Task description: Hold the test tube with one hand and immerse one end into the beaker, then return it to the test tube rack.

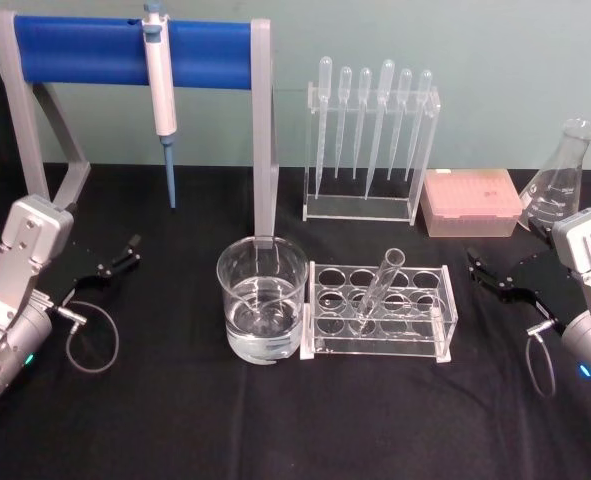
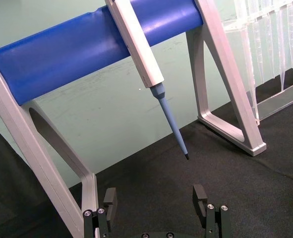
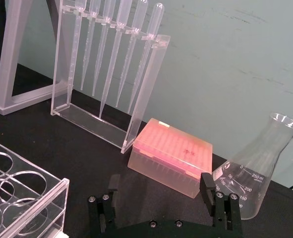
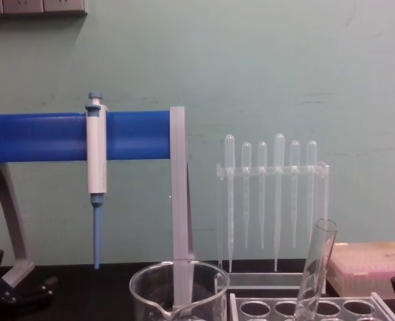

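Since nothing has yet been lifted, the job stands at its start. On the black desk [image 1: 175, 420], the biggest item is the blue-barred stand [image 1: 85, 50] along the far left edge, with a pipettor [image 1: 159, 80] hanging from its bar. A pipette rack [image 1: 370, 150] stands at the far edge near the middle. A pink tip box [image 1: 472, 202] and a flask [image 1: 560, 180] sit toward the far right corner.

Mid-desk lies the clear rack [image 1: 425, 312], its long side parallel to the near edge. The beaker [image 1: 262, 300] sits just beside the rack's left end and seems to hold some clear liquid.

The tube [image 1: 380, 290] is in one of the rack's middle holes. It is not upright: its round bottom rests low in the rack and its open rim tips up toward the far right.

The left tool [image 1: 115, 262] hovers over the left part of the desk, well apart from the beaker. Its jaws are spread and hold nothing, and the left wrist view shows the gap between them [image 2: 155, 194]. The right tool [image 1: 493, 275] sits just off the rack's right end. It is also spread wide and empty, and its gap shows in the right wrist view [image 3: 160, 181].

The tube lies to the left of the right tool, with only the rack's end holes between them. The left tool would have the beaker in its path. I judge the right arm nearer and better placed. Its jaws would need to close across the leaning upper part of the tube, then draw it out along that slanted axis.
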Controlling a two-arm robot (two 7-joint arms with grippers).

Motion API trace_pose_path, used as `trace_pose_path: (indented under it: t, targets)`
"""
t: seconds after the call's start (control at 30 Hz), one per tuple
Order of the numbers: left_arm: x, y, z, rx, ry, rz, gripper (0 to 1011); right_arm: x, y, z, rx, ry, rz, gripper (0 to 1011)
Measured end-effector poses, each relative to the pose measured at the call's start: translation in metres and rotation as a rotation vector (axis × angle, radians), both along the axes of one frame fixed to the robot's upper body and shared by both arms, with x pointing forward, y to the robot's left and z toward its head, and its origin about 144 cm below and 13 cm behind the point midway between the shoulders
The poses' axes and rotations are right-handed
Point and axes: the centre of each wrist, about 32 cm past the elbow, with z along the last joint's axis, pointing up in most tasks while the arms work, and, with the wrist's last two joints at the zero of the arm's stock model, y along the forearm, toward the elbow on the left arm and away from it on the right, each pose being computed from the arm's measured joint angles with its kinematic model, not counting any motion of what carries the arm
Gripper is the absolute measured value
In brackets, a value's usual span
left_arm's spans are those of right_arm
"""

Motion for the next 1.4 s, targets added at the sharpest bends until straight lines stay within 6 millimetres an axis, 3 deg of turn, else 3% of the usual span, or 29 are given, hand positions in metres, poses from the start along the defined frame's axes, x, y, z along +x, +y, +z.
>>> trace_pose_path:
  t: [1.4]
  targets:
    - [0.0000, 0.0000, 0.0000, 0.000, 0.000, 0.000, 1000, 0.0000, 0.0000, 0.0000, 0.000, 0.000, 0.000, 1000]
